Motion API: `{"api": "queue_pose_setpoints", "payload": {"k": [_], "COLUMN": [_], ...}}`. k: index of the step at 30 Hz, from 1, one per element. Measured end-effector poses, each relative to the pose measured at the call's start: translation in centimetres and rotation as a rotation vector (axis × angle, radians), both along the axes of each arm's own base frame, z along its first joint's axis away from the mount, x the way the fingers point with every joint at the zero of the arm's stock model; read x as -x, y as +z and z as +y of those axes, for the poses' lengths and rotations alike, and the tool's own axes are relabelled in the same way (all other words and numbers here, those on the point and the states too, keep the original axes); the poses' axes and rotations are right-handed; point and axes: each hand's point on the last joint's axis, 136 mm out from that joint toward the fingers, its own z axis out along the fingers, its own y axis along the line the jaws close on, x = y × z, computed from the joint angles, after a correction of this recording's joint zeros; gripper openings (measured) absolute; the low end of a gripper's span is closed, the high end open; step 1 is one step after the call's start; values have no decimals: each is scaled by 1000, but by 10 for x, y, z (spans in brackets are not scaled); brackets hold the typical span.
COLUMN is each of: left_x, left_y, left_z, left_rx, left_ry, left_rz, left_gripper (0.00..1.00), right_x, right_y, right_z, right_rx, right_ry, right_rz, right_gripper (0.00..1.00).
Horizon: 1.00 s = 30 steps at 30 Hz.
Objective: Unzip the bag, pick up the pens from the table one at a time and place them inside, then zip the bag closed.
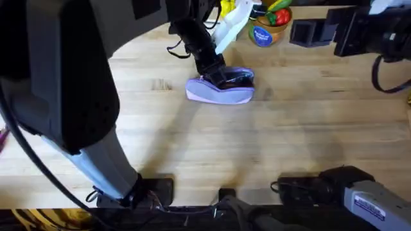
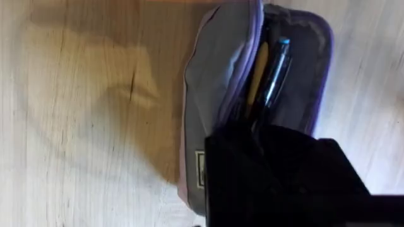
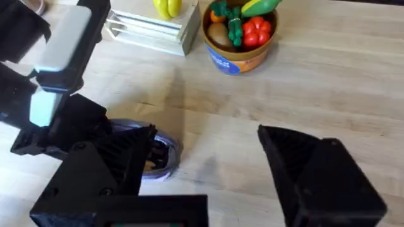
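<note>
Lavender bag [image 1: 220, 90] lies on the pale wooden desk [image 1: 257, 141], near its middle, unzipped along its top. At its open mouth hovers the left hand [image 1: 221, 76]; its fingers are together. Inside the pouch lies a dark pen [image 2: 276, 72] with a bluish end. Farther back, the right hand [image 3: 208, 183] hangs wide open, holding nothing. Beyond stands a tub of toy fruit [image 1: 270, 27].

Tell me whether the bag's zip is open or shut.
Open. In the left wrist view the bag gapes along its length, with a pen lying inside.
</note>
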Motion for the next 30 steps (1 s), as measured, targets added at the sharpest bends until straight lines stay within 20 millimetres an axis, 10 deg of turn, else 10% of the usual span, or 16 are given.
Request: {"api": "queue_pose_setpoints", "payload": {"k": [3, 8, 10, 23, 30], "left_x": [0, 2, 2, 3, -15], "left_y": [0, -1, -1, 25, 72], "left_z": [0, 2, 3, 10, 62], "left_rx": [-1, -8, -12, 4, -51], "left_ry": [-14, -17, -15, -3, 120], "left_rz": [-8, -4, -1, -55, -217], "left_gripper": [115, 847, 970, 994, 994], "right_x": [-2, -3, -3, -3, -2], "right_y": [3, 4, 4, 4, 4], "right_z": [0, 0, 0, 0, 2], "right_rx": [-2, -2, -2, -2, -73], "right_ry": [0, 0, 0, 0, -36], "right_rz": [-16, -19, -18, -19, -4], "right_gripper": [998, 998, 997, 998, 998]}}
